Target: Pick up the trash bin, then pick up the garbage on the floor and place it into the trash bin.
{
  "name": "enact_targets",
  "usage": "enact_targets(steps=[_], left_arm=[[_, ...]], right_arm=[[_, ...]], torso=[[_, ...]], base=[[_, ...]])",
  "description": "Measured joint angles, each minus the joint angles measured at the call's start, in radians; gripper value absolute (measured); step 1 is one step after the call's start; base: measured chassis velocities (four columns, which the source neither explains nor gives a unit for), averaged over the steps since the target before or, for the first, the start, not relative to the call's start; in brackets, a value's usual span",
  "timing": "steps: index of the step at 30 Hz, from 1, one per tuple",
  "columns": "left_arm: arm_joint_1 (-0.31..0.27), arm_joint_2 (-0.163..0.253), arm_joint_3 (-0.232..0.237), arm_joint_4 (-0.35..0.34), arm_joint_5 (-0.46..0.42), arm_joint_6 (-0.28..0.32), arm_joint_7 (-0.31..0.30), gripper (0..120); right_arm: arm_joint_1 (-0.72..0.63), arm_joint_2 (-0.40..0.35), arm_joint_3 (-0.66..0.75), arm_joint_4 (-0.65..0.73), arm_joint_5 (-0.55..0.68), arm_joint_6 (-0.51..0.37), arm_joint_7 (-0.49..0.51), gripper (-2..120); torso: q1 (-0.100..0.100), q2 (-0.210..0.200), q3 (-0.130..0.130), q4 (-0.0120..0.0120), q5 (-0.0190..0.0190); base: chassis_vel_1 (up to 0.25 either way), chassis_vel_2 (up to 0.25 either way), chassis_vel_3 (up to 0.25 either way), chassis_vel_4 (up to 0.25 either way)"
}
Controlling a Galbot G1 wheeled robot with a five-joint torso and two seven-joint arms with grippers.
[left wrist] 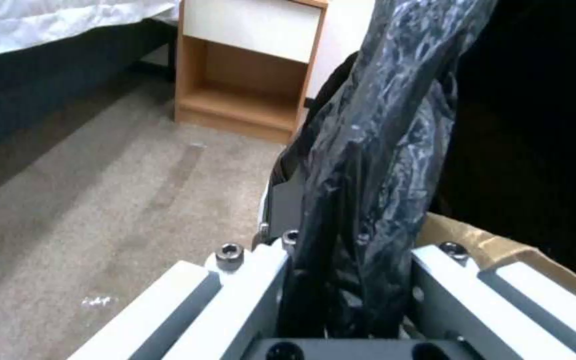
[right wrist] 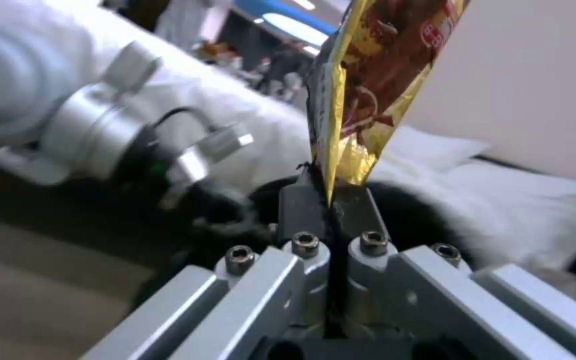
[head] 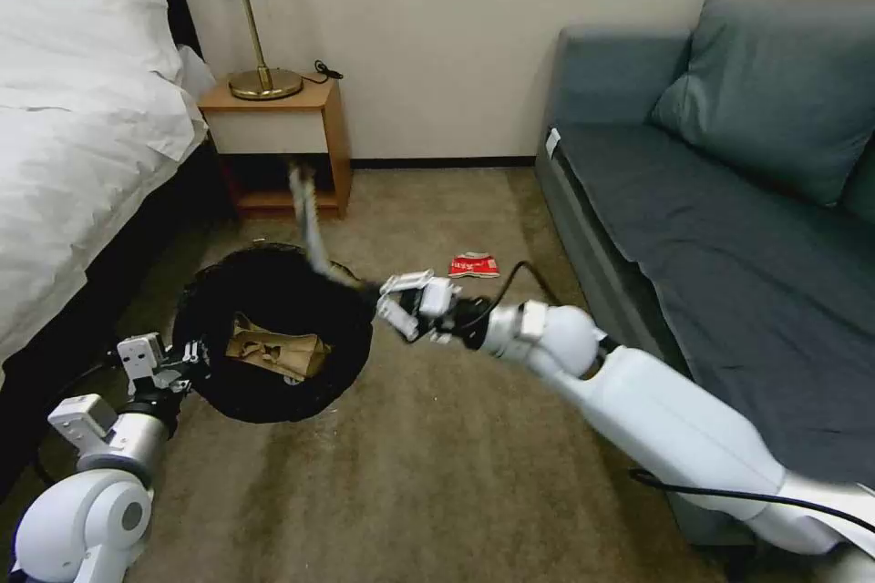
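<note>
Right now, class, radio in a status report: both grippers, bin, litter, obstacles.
Left gripper shut on trash bin rim. Right gripper shut on snack wrapper, at bin edge. Red-and-white packet on carpet.

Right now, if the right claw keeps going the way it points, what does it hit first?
Probably the trash bin: the right claw, shut on the snack wrapper, points at its rim, though depth is unclear.

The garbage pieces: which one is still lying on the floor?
The red-and-white packet, on the carpet near the sofa. The brown paper bag is inside the trash bin; the snack wrapper is pinched in the right gripper.
</note>
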Motion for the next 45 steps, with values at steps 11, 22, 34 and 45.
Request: enact_targets(steps=[11,22,34,45], left_arm=[[0.007,-0.008,0.006,-0.012,0.005,0.005,-0.002,1],[0.026,-0.018,0.016,-0.038,0.02,0.011,0.0,1],[0.032,-0.001,0.012,-0.06,-0.001,0.022,-0.004,1],[0.027,0.01,0.012,-0.066,-0.023,0.029,-0.018,1]], right_arm=[[0.059,0.099,-0.188,-0.078,-0.062,-0.006,-0.012,0],[0.114,0.189,-0.266,-0.225,-0.09,0.018,-0.014,0],[0.128,0.215,-0.239,-0.321,-0.12,0.049,-0.041,0],[0.129,0.217,-0.226,-0.349,-0.166,0.057,-0.057,13]], torso=[[0.0,0.0,0.0,-0.0001,0.0002],[0.0,0.0,0.0,-0.0001,0.0002],[0.0,0.0,0.0,-0.0004,0.0003],[0.0,0.0,0.0,0.0,0.0004]], base=[[0.0,0.0,0.0,0.0],[0.0,0.0,0.0,0.0],[0.0,0.0,0.0,0.0],[0.0,0.0,0.0,0.0]])
